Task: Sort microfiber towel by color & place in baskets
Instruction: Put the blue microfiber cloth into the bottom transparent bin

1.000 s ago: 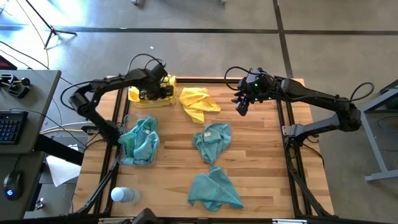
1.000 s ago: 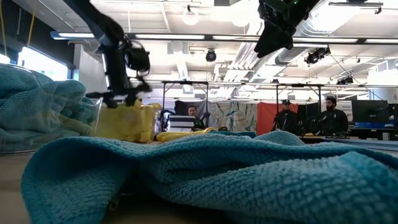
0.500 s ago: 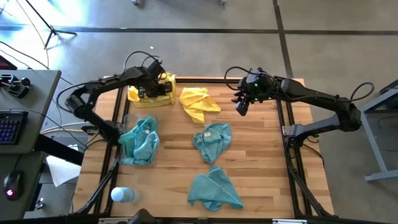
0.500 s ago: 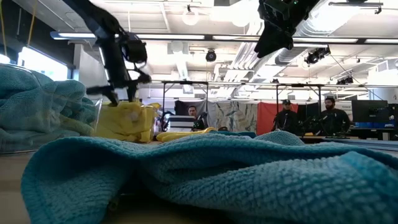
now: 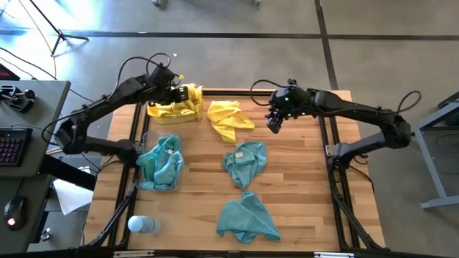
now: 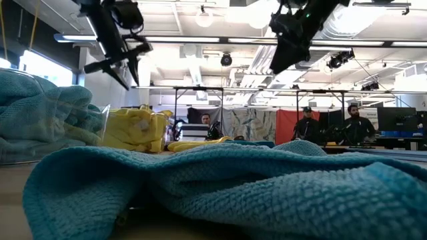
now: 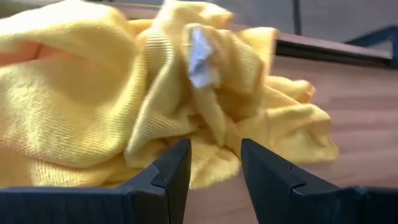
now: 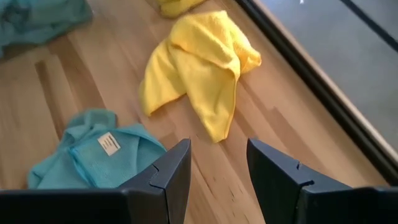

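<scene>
No readable brand or writing that I can see; the only labels are small white sewn tags, one on the teal cloth in my right wrist view and one on the yellow pile in my left wrist view, both too small to read.

Near edge of the bench: a small pale blue plastic bottle [image 5: 141, 224] at the near left corner, and a crumpled teal blue microfiber towel [image 5: 245, 217] near the middle of that edge. Further in, a second teal towel [image 5: 244, 160] sits mid-bench, tag up. At the left edge, a clear plastic rectangular basket with teal towels [image 5: 160, 162] bunched inside.

Far side: a loose bright yellow microfiber towel [image 5: 229, 118] lies flat on the wooden bench [image 5: 301, 186] near the middle of the far edge. Just left of it, at the far left corner, a second clear basket holding yellow towels [image 5: 174, 109].

My left gripper [image 5: 174, 90] hovers over the far basket, arm bent in from the left, fingers partly apart and gripping nothing. My right gripper [image 5: 273, 122] hangs in the air right of the loose yellow towel, arm stretched in from the right edge, fingers partly apart, nothing between them.

People stand in the room behind the bench.
</scene>
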